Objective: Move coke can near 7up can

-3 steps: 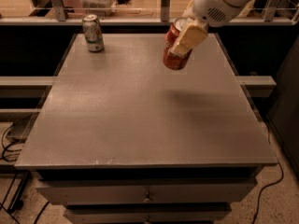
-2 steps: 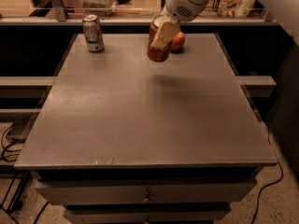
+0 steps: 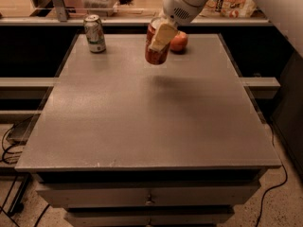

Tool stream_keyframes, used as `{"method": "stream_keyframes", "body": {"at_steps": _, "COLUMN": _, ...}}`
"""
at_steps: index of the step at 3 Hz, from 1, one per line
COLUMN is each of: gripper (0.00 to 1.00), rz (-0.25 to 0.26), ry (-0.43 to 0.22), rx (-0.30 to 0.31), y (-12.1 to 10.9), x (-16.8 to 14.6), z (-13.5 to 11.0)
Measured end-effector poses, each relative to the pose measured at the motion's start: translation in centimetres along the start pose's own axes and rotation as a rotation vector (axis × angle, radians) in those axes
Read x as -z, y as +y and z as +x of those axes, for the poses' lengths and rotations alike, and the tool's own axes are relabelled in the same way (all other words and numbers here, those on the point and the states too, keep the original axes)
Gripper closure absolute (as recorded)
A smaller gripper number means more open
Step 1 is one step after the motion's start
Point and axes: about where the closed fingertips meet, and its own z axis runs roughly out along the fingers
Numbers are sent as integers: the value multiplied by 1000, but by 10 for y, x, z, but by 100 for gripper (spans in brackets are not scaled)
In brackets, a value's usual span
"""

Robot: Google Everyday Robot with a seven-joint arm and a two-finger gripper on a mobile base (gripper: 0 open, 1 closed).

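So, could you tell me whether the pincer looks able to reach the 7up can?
Probably yes: the pincer holds the coke can above the table, and nothing stands between it and the 7up can; the apple is on the other side.

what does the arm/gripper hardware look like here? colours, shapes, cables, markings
The gripper, over the table's far middle, hangs from a glossy white, rounded wrist housing with a patch of small dark perforations. One finger shows: flat, cream, wedge-shaped, lying across the coke can. No cables or markings visible; the upper arm is out of frame.
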Motion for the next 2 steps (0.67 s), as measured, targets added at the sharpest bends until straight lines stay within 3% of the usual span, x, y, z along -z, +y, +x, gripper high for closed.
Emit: {"method": "stream_keyframes", "body": {"at_steps": 2, "gripper": 100, "rz": 8, "ry": -29, "rx": -3, "y": -20, "x": -50, "z": -34}}
